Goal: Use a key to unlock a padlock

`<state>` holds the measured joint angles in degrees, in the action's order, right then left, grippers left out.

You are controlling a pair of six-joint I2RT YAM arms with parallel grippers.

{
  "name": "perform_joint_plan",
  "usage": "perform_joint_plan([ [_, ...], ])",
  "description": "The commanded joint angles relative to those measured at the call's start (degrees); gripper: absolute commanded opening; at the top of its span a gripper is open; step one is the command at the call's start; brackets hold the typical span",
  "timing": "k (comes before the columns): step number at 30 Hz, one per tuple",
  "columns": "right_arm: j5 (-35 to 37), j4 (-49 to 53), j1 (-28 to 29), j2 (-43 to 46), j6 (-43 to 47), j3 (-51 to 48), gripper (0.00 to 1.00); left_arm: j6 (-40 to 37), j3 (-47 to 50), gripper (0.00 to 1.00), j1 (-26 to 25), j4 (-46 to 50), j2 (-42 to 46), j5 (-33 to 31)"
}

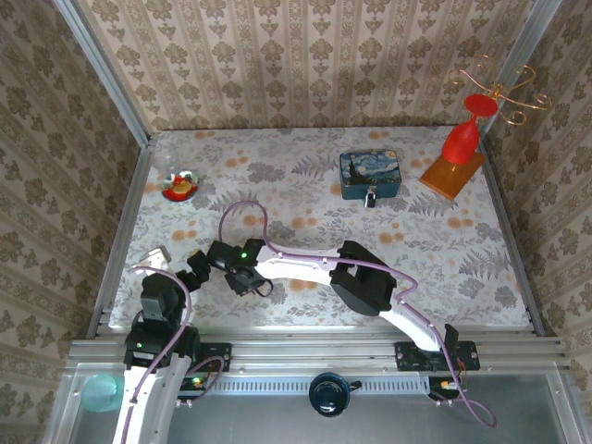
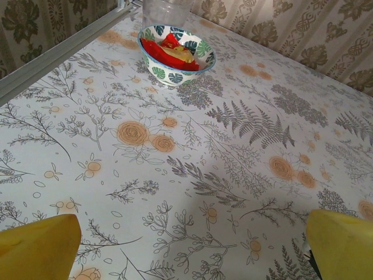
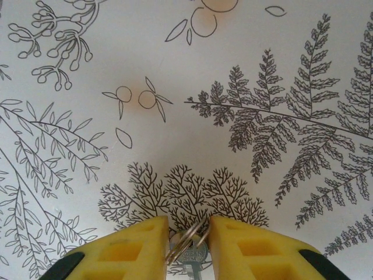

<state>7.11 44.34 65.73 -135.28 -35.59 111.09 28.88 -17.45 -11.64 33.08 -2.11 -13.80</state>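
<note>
The key (image 3: 196,259) lies on the floral tablecloth with its silvery ring (image 3: 185,246) tipped up on edge. My right gripper (image 3: 188,236) has its yellow fingers (image 3: 134,251) closed in on both sides of the ring, which touches both pads. From above, the right gripper (image 1: 244,277) reaches down at the near left of the table. The tiny padlock (image 1: 369,197) hangs at the front of the blue painted tin (image 1: 370,173), far back and right of centre. My left gripper (image 2: 192,248) hovers wide open over bare cloth, its fingertips (image 2: 41,245) far apart; from above the left gripper (image 1: 192,266) sits just left of the right one.
A patterned bowl (image 2: 176,52) with red pieces stands at the back left, also the bowl (image 1: 180,187) from above, with a glass (image 2: 166,10) behind it. A red goblet (image 1: 467,137) on an orange board (image 1: 452,174) is at the back right. The white thing by the left edge is part of my left gripper.
</note>
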Motion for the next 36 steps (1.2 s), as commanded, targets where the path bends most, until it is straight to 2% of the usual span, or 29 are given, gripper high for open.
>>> perform_joint_plan([
  [1, 1.89, -2.79, -1.05, 1.76, 0.82, -4.06, 0.27, 0.57, -1.45, 1.0, -0.23, 0.58, 0.84, -1.16],
  [10, 2.38, -2.77, -1.22, 2.6, -0.01, -4.93, 0.26, 0.38, -1.27, 1.0, -0.21, 0.14, 0.82, -0.88],
  [13, 2.7, -1.33, -1.44, 1.38, -0.1, -3.72, 0.2, 0.43, -1.18, 1.0, -0.23, 0.05, 0.8, -0.84],
  [20, 2.92, -1.43, -1.66, 1.43, -0.27, -4.09, 0.15, 0.3, -1.02, 1.0, -0.18, -0.25, 0.79, -0.64],
  [23, 2.77, -1.7, -1.73, 2.35, -0.34, -4.35, 0.1, 0.21, -0.85, 1.0, -0.23, -0.57, 0.73, -0.47],
  [25, 4.62, -3.13, -1.84, 5.46, -1.4, -6.52, 0.03, 0.11, -0.62, 1.0, -0.22, -1.1, 0.66, -0.3],
  [28, 7.32, -12.25, -3.3, 16.01, -4.06, -16.65, 0.02, -0.37, 0.52, 1.0, -0.13, -4.25, -0.41, 2.75],
  [34, 2.5, -25.6, -9.14, 30.09, -14.02, -31.08, 0.0, -2.06, 2.78, 1.0, -0.23, -16.41, -7.65, 13.87],
  [36, 2.29, -29.47, -9.88, 33.7, -16.72, -35.35, 0.0, -1.33, 4.8, 1.0, -0.3, -24.16, -11.84, 20.11],
])
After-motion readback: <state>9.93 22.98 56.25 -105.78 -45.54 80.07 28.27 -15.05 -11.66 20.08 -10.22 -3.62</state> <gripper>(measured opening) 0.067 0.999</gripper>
